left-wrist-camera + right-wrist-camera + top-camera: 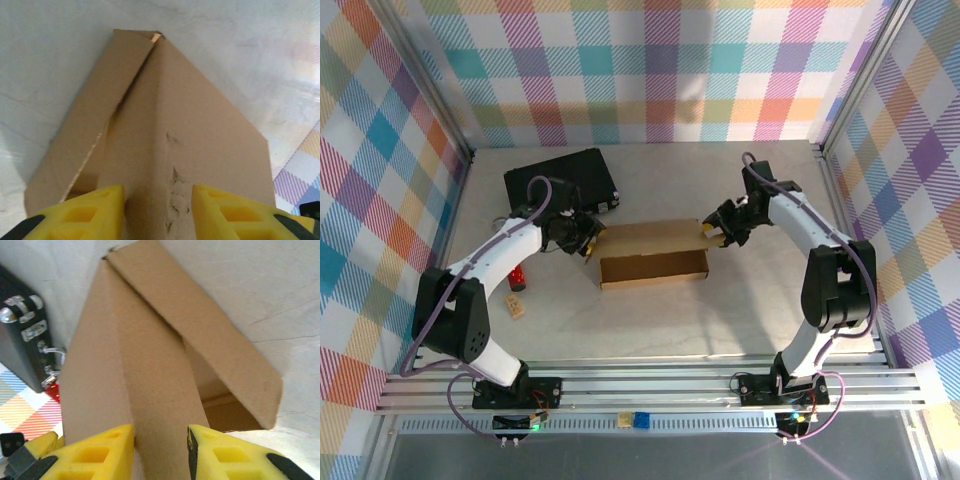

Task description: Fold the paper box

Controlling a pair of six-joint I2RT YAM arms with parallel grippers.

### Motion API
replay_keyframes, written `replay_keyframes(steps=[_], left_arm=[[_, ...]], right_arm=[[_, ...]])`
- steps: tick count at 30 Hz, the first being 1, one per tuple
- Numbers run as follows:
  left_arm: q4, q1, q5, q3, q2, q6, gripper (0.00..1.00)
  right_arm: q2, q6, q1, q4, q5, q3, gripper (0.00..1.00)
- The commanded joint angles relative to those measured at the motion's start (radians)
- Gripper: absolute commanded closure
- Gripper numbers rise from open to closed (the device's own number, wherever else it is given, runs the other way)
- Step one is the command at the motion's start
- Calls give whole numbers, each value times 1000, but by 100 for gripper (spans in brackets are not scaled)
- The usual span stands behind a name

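The paper box (655,256) is a brown cardboard mailer lying in the middle of the table, its shallow tray open toward the front and a long panel standing along its back. My left gripper (588,243) is at the box's left end. In the left wrist view a creased fold of the box (165,125) sits between the yellow fingers (95,210). My right gripper (712,235) is at the right end. In the right wrist view a cardboard strip of the box (150,365) spans the gap between its fingers (95,455).
A black case (560,180) with metal latches lies behind the box at the back left, close to my left arm, and shows in the right wrist view (25,345). A small red object (518,278) and a wooden block (516,305) lie at the front left.
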Motion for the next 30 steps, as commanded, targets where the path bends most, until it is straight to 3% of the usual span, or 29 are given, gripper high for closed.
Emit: replay_keyframes(steps=[1,20,24,30], left_arm=[[47,-18,-6,-48,-64,50,62],[-45,-62,-91,-109,-49,203,66],[-65,-67,-107,-109,-48,227,67],[-74,-73,-146,-124,-46,248,68]], right_arm=[[-29,-54,16,-16,66,-38,68],[-22,-190,33,-51,140,-100,72],[-81,-195,33,-53,179,-115,63],[-172,-244,34,6,179,-127,40]])
